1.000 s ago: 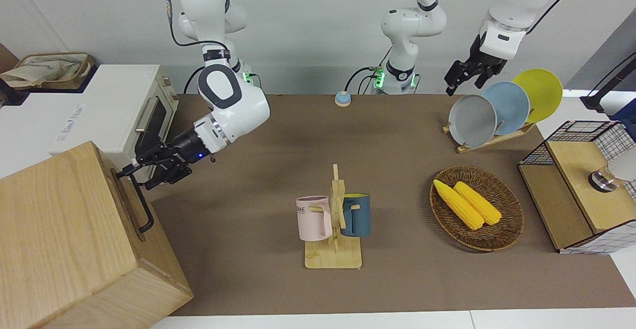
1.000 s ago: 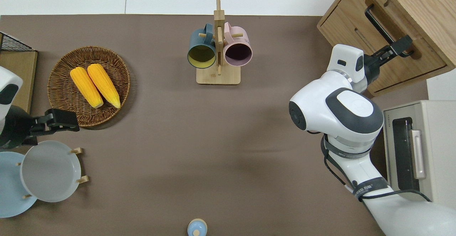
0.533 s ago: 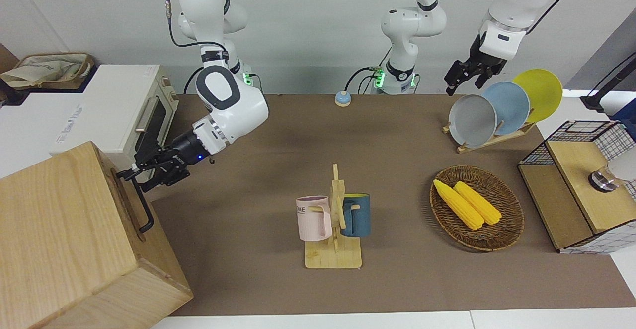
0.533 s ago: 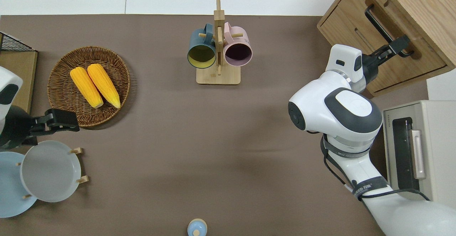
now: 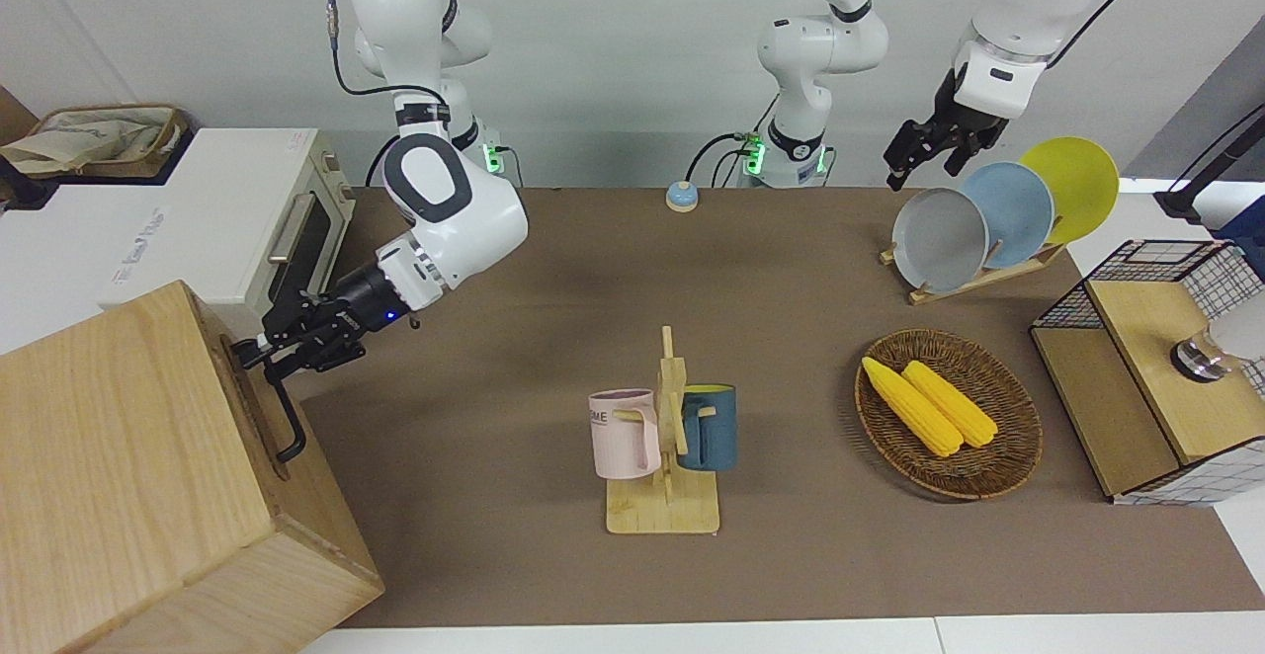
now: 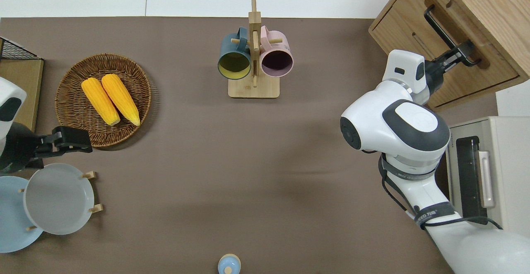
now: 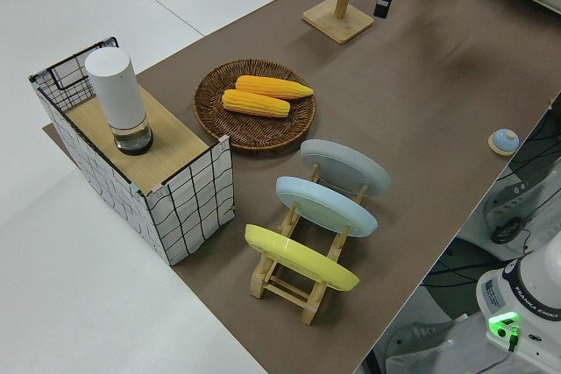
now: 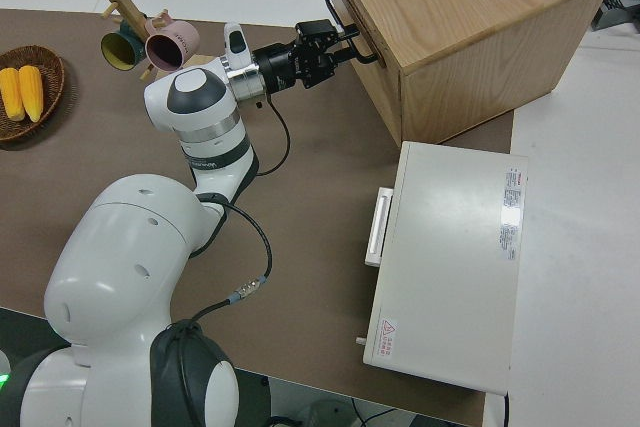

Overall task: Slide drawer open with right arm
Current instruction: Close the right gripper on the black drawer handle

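The drawer [image 6: 488,68] sits flush in the front of a large pale wooden box [image 5: 109,456] at the right arm's end of the table. Its black bar handle [image 6: 439,25] runs along the recess in the drawer front and also shows in the front view [image 5: 288,422]. My right gripper [image 6: 467,53] is at the end of the handle nearer to the robots, closing, with one finger on either side of the bar [image 5: 265,356] [image 8: 345,42]. The left arm [image 5: 993,61] is parked.
A white toaster oven [image 5: 198,229] stands next to the box, nearer to the robots. Mid-table is a mug rack [image 5: 664,496] with two mugs. Toward the left arm's end are a corn basket [image 5: 1018,456], a plate rack [image 5: 934,290] and a wire-mesh box [image 5: 1137,437].
The right gripper has slid along toward the box and onto the handle's near end. The drawer and the left arm have not moved.
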`<action>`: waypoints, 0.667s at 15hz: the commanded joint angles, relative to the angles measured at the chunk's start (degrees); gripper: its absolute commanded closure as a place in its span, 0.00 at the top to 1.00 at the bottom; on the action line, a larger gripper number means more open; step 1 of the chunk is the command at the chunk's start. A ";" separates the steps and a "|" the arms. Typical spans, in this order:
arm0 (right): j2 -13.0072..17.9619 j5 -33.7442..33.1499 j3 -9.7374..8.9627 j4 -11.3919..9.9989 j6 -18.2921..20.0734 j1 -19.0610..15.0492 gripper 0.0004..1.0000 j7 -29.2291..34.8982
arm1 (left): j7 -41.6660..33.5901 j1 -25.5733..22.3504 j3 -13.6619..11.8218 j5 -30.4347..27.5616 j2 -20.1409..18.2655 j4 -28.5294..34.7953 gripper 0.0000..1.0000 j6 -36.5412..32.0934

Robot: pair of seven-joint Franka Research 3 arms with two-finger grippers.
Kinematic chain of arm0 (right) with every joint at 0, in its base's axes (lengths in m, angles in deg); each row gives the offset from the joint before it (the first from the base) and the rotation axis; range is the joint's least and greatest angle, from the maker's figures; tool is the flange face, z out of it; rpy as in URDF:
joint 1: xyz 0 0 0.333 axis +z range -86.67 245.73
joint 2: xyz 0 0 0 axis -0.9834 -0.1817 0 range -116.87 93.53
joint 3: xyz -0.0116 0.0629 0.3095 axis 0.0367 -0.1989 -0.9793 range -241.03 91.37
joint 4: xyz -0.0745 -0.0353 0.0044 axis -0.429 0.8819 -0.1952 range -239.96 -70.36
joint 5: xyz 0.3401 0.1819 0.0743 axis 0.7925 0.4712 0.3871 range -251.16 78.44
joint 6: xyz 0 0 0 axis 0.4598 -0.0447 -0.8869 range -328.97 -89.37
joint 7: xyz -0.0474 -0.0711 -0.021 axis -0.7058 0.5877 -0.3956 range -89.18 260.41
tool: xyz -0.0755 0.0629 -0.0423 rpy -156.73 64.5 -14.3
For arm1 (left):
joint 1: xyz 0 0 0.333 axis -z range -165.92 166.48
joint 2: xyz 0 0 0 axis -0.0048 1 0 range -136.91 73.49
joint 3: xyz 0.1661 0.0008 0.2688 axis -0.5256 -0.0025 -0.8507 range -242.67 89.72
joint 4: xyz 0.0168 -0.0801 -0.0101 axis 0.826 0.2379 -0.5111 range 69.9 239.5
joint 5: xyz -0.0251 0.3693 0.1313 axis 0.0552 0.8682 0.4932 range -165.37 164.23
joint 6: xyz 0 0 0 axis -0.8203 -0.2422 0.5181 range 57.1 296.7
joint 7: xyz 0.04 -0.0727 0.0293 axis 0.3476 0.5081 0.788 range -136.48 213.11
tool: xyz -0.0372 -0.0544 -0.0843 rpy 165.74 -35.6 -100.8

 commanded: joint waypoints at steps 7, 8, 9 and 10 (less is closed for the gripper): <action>-0.63 -0.99 -1.18 1.10 -0.27 -0.11 0.00 1.21 | -0.51 0.06 -0.25 -0.05 -0.48 -0.21 0.99 -0.98; -0.63 -0.99 -1.18 1.10 0.25 0.06 0.00 1.04 | -0.51 0.06 -0.25 -0.05 -0.48 -0.21 0.99 -0.98; -0.54 -0.82 -1.62 1.10 1.22 0.24 0.00 0.86 | -0.51 0.06 -0.25 -0.05 -0.48 -0.21 0.99 -0.98; -0.54 -0.12 -2.84 1.10 2.27 0.24 0.00 0.77 | -0.51 0.06 -0.25 -0.05 -0.48 -0.21 0.99 -0.90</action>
